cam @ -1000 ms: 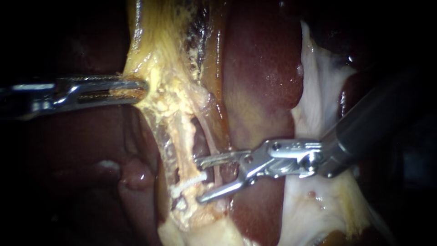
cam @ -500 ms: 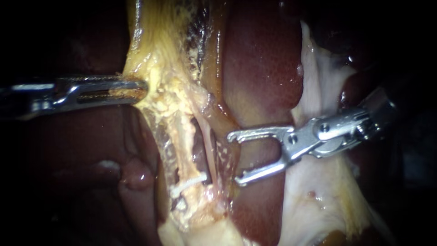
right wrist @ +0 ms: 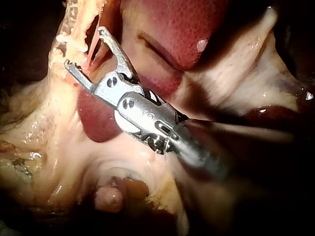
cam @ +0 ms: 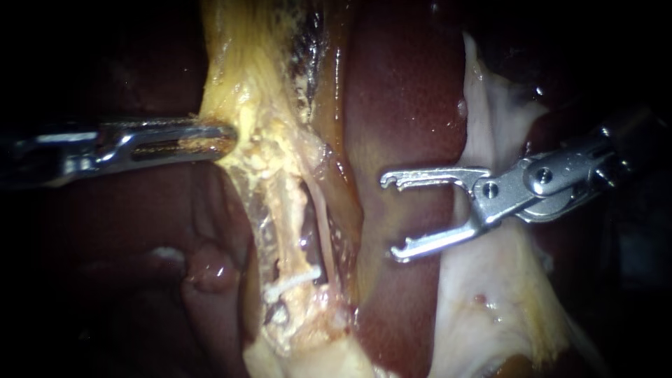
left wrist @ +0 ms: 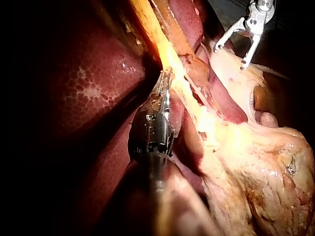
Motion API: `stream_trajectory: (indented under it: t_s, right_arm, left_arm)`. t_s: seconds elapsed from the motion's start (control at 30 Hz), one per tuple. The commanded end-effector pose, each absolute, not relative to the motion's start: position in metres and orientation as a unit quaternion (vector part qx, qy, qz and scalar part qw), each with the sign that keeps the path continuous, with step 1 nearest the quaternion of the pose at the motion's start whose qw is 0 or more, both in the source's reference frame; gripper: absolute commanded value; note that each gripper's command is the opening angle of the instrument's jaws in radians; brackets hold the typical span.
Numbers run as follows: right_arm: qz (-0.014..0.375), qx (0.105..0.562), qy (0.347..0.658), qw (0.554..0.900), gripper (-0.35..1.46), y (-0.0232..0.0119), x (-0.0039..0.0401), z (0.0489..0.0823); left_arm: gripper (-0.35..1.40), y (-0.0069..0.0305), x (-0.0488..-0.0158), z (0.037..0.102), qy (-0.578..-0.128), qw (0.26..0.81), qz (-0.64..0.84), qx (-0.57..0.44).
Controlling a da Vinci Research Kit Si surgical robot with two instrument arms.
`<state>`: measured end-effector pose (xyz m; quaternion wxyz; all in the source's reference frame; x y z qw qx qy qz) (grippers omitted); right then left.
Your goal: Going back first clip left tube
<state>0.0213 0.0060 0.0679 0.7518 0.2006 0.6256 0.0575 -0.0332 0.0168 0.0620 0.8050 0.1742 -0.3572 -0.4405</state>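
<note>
The dark red liver [cam: 406,105] is seen behind a stretched band of yellow fatty tissue [cam: 259,105]; the band's edge appears to be clamped between the closed jaws of the left instrument [cam: 220,138], though the view there is dim. The right instrument [cam: 390,218] is held over the liver, apart from the band, its jaws spread wide with nothing gripped; the left tube [cam: 288,224] is exposed low in the band, and a white clip [cam: 294,278] is seated across it.

White clip [cam: 294,281] on the left tube [cam: 285,210]
It sits crosswise near the lower end of the pale yellow, upright tube.
</note>
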Motion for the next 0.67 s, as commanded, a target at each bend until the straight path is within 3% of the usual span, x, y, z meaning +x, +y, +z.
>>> stream_trajectory:
  t_s: [0.03, 0.4, 0.67]
  right_arm:
    - [0.057, 0.201, 0.626, 0.752, 0.60, 0.0060, 0.0213, 0.0679]
    - [0.059, 0.200, 0.629, 0.749, 0.60, 0.0060, 0.0211, 0.0679]
    - [0.060, 0.200, 0.632, 0.747, 0.60, 0.0061, 0.0209, 0.0678]
  left_arm:
    - [-0.35, 0.0167, -0.0336, 0.0626, -0.355, 0.805, -0.440, 0.179]
    - [-0.35, 0.0161, -0.0365, 0.0653, -0.349, 0.808, -0.434, 0.191]
    - [-0.35, 0.0160, -0.0365, 0.0652, -0.349, 0.808, -0.434, 0.192]
